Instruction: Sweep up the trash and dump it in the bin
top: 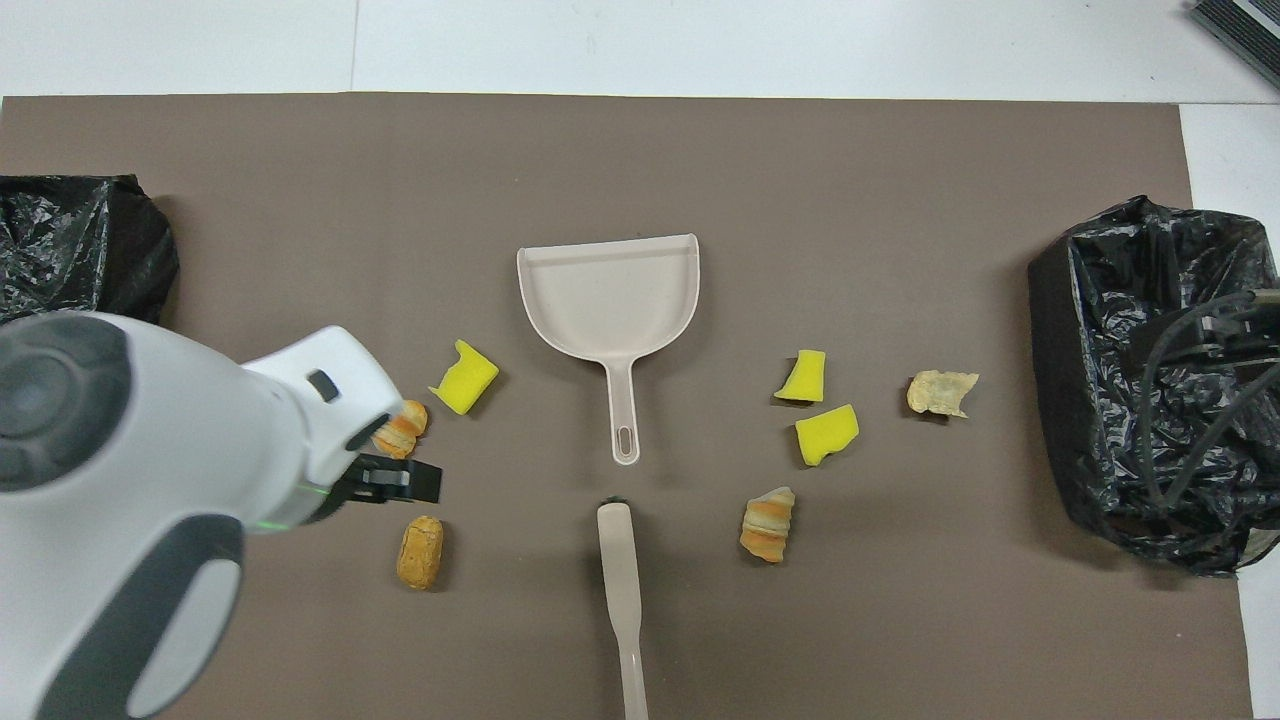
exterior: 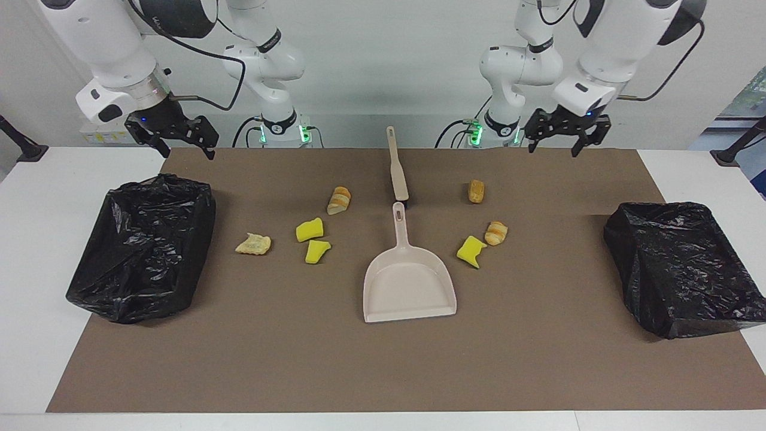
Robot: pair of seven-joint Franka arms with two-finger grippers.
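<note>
1. While the right tool (exterior: pixel 186 149) hangs in the air over the brown mat's (exterior: pixel 383 371) right edge, its fingers are spread and pinch nothing; the black-bagged bin (exterior: pixel 143 245) at that arm's end lies just below it on the bench (exterior: pixel 36 251).
2. Four scraps of trash lie on the mat well apart from the right tool, toward the middle: a tan flake (exterior: pixel 253 243), two yellow chunks (exterior: pixel 309 229) (exterior: pixel 316 251) touching or nearly so, and a striped bread piece (exterior: pixel 339 200).
3. The brush (exterior: pixel 396 164) and dustpan (exterior: pixel 409 287) lie end to end between the two tools, touched by neither.
4. The left tool (exterior: pixel 552 148), fingers spread and empty, is up over the mat's robot-side edge; a striped piece lies nearest it, with a brown roll and a yellow chunk (exterior: pixel 471 251) farther off.
5. The second bin (exterior: pixel 682 266) sits well apart from the left tool.
</note>
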